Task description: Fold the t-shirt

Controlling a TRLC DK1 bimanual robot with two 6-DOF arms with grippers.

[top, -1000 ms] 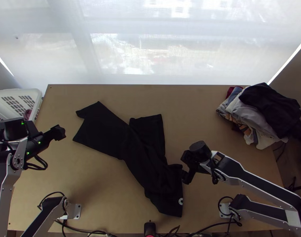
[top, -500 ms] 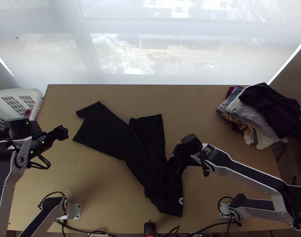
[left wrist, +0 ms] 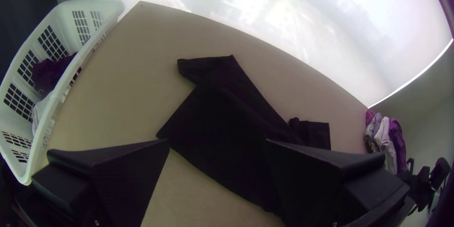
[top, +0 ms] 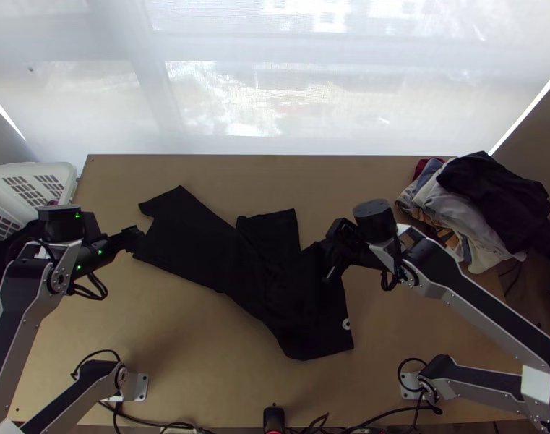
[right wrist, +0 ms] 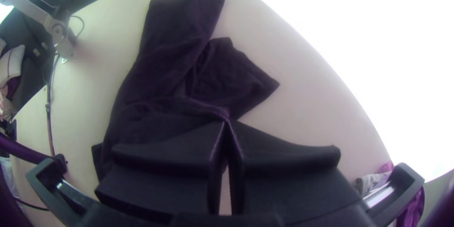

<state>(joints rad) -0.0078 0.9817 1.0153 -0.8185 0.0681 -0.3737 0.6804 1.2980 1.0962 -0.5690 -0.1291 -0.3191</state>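
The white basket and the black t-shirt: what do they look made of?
White slatted basket: probably moulded plastic, smooth, with evenly cut grid openings. Black t-shirt: matte, soft knit fabric, likely cotton, judging by its limp folds.

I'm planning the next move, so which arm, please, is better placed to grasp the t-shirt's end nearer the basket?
Probably the left: the left gripper hangs open by that end, while the right gripper is shut on the t-shirt farther along.
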